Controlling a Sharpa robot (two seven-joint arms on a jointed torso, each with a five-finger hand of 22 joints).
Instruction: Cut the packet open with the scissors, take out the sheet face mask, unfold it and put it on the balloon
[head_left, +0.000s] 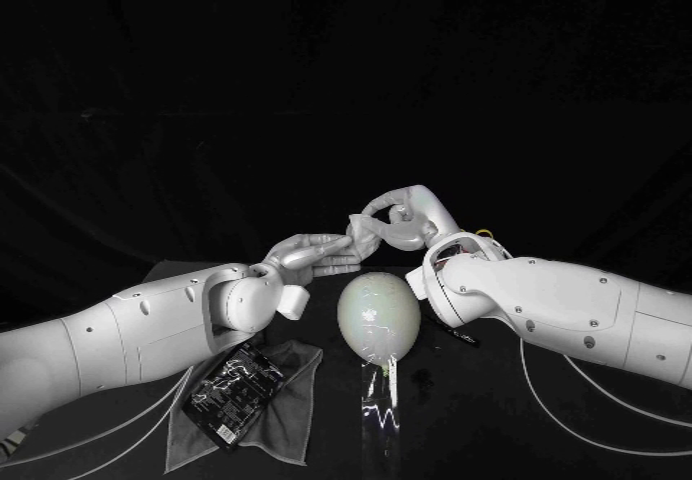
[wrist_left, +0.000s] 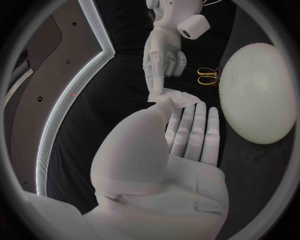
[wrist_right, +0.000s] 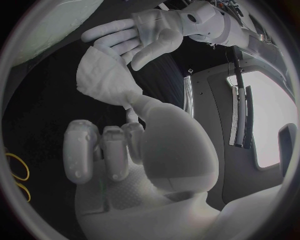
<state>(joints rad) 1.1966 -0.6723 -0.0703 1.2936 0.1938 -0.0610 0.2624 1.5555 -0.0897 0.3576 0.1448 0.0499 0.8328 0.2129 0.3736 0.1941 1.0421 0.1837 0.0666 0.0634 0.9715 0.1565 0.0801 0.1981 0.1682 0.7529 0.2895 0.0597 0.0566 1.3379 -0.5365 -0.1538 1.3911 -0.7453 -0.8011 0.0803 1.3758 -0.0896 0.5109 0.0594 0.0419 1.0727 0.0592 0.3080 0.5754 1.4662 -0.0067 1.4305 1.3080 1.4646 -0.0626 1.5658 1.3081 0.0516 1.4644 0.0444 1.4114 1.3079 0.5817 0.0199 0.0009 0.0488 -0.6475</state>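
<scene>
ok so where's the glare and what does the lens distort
Head view: dark all round, soft glare on the balloon, a bright streak on the table below it. Left wrist view: fisheye swells the left hand open beside the sheet face mask.

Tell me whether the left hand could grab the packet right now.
Probably not: the left hand is empty but up at the mask, which the right hand holds, and the packet lies partly beneath its own forearm.

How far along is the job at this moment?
Done: the black foil packet lies set aside on the grey cloth. In hand: right hand holds the white sheet mask, bunched. Left: unfolding it, laying it on the pale oval balloon.
</scene>
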